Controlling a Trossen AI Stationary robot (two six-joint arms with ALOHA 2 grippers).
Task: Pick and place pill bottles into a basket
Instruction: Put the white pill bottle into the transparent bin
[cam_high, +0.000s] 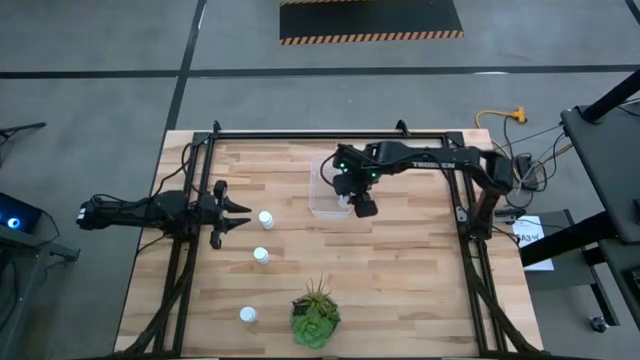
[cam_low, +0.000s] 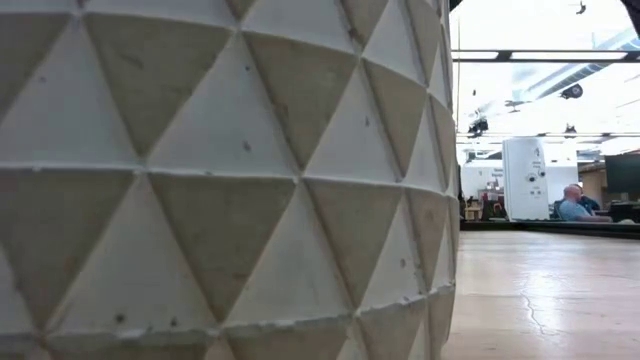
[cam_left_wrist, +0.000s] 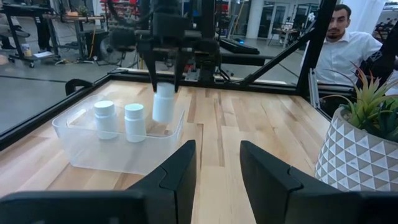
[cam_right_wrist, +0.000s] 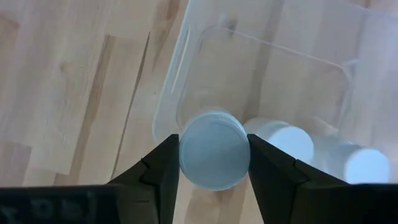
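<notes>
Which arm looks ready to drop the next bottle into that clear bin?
The right. Its hand grips a pill bottle above the basket; the left hand is open, empty, beside loose bottles.
</notes>
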